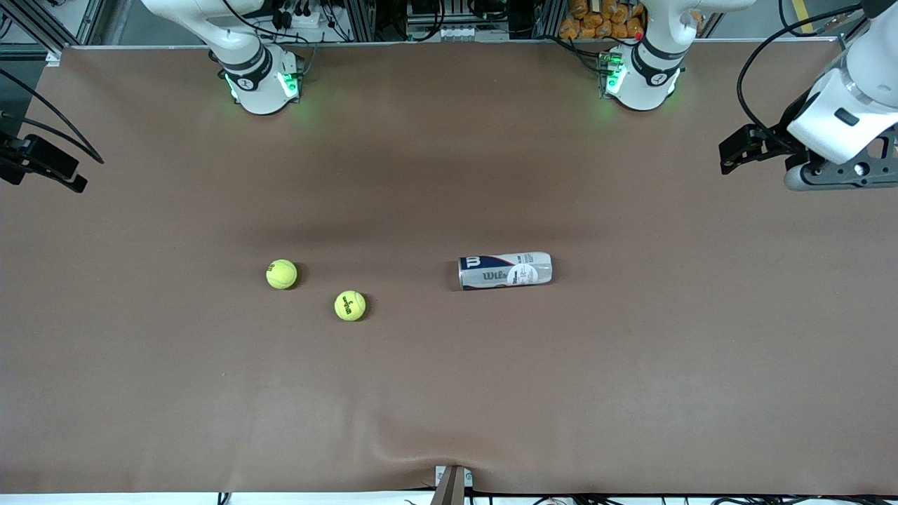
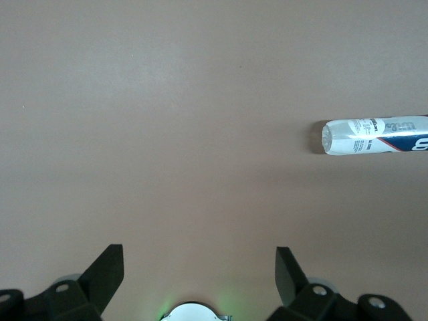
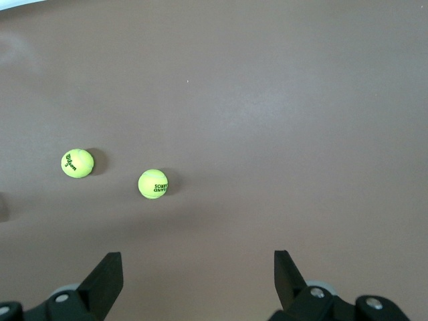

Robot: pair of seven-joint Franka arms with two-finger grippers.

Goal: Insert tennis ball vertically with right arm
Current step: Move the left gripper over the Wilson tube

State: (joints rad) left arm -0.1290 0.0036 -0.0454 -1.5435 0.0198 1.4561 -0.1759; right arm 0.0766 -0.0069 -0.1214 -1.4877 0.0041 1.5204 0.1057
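Tennis ball (image 1: 281,273) lies loose on the brown table (image 1: 449,393) toward the right arm's end, and a second tennis ball (image 1: 349,306) sits near it, a little closer to the front camera and closer to the can. The can (image 1: 505,271), a clear Wilson tube, lies on its side around the table's middle, toward the left arm's end from both balls; one end faces the balls, though I cannot tell whether that end is the open mouth. As it lies, a vertical insertion looks impossible, so I judge the can must first be stood up and steadied, which would explain the left arm waiting off at its own end. The right gripper (image 3: 194,284) hangs high above the table with its fingers (image 3: 107,277) spread wide and nothing between them; in its wrist view both balls rest on the table well apart from the fingertips, neither touched. The left gripper (image 2: 197,281) is likewise wide open and empty, with the can well clear of its fingers (image 2: 291,274).
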